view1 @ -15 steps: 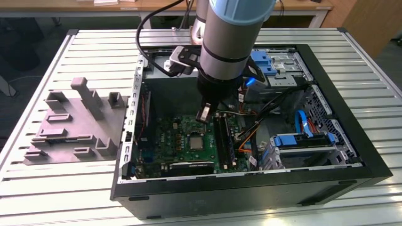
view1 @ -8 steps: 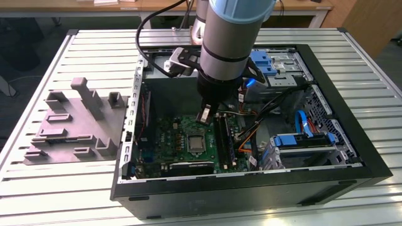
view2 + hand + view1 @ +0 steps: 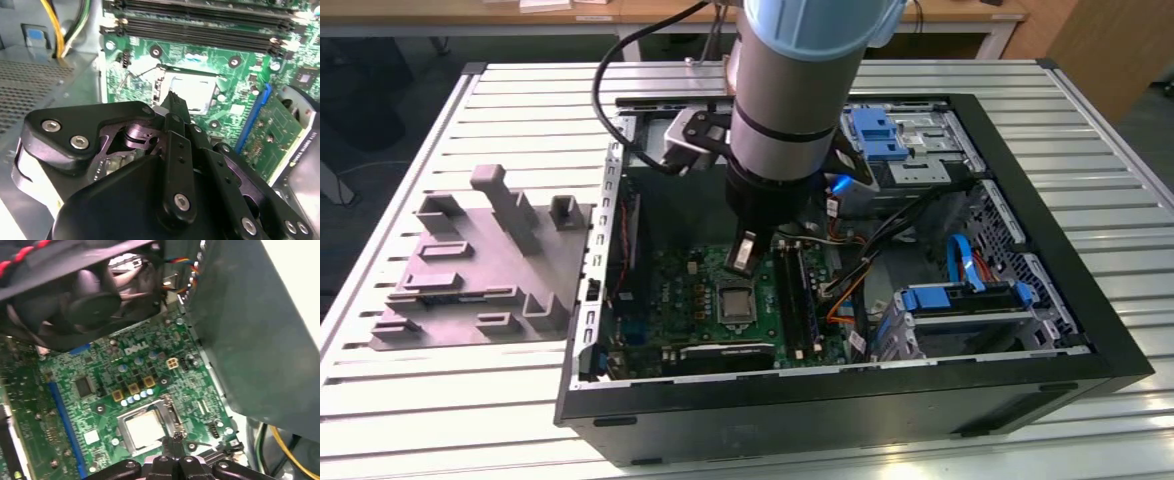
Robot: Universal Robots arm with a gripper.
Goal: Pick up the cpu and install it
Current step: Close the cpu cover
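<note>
Inside the open computer case [image 3: 1067,330], the gripper [image 3: 176,442] hangs just above the green motherboard [image 3: 115,385], fingers [image 3: 176,107] together and holding nothing, the cpu [image 3: 144,428] lying flat in its socket [image 3: 172,415].

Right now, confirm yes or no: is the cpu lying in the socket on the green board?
Yes. In the first wrist view the cpu lies flat inside the metal-framed socket of the green board, beyond the claw.

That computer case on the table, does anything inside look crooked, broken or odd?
Nothing stands out. The cpu lies flat and square in the socket of the green board, with the gripper right above its edge, and nothing looks broken.
</note>
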